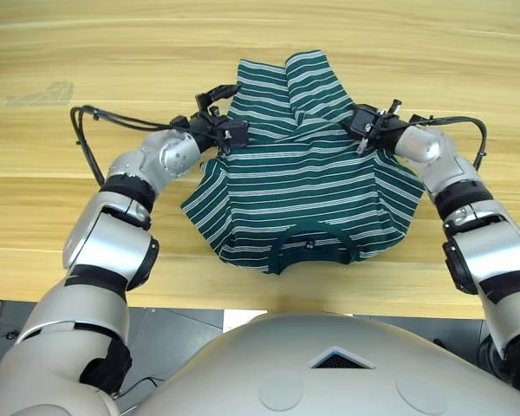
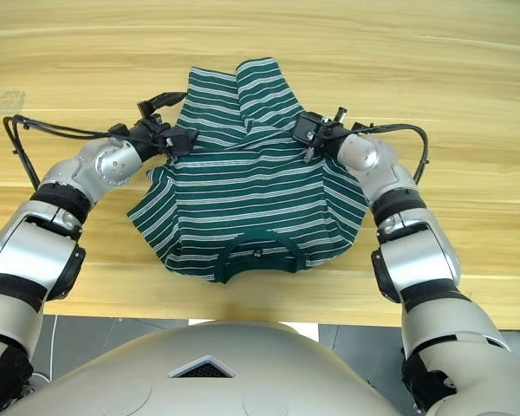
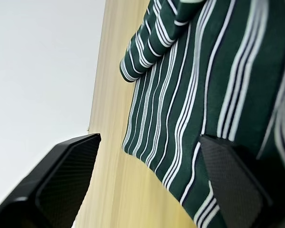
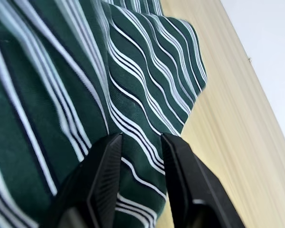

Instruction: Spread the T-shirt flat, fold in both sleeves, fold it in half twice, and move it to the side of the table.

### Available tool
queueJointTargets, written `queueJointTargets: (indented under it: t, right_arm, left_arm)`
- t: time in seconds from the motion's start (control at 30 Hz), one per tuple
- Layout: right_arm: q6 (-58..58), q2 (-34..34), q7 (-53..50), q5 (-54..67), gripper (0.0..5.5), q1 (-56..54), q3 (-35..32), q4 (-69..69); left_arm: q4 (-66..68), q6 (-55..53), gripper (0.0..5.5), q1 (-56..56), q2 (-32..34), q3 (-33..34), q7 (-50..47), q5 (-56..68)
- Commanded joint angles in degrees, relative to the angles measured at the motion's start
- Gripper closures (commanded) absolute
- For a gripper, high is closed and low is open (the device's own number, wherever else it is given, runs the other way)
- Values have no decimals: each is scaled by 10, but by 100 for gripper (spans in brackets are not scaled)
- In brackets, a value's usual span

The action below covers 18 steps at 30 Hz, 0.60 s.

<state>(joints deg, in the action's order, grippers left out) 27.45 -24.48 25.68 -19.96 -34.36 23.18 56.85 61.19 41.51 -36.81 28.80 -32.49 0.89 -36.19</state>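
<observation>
I am pinching a fold of the striped T-shirt (image 1: 303,186) in my right gripper (image 1: 364,130) while my left gripper (image 1: 232,136) is gaping wide at its edge.

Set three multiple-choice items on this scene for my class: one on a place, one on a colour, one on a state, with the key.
1. Where on the table is the collar of the T-shirt?
A. on the side nearest the robot
B. on the side farthest from the robot
C. hanging off the edge

2. What colour are the T-shirt's stripes?
A. red
B. white
C. yellow

3. How is the left gripper?
A. shut on a sleeve
B. open
C. shut on the collar

Key: 1 A, the collar lies closest to the robot. 2 B, white lines cross dark green cloth. 3 B, its fingers stand wide apart.
</observation>
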Motion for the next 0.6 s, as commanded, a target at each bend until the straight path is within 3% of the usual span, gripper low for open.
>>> queueJointTargets:
  t: [0.03, 0.17, 0.37, 0.6]
  right_arm:
    - [-26, -50, 42, -6, 399, 93, 1, -76]
    - [-53, -47, 63, 11, 399, 141, -1, -154]
    - [-77, -23, 67, 8, 399, 169, 16, -194]
    - [-79, 17, -47, 4, 399, 95, -21, -105]
  left_arm:
    - [-105, 8, 163, 88, 52, 8, 57, 13]
    - [-201, -23, 163, 140, 55, 25, 110, 48]
    - [-229, -60, 163, 157, 23, 25, 125, 48]
    - [-157, -93, 163, 94, 1, 33, 78, 19]
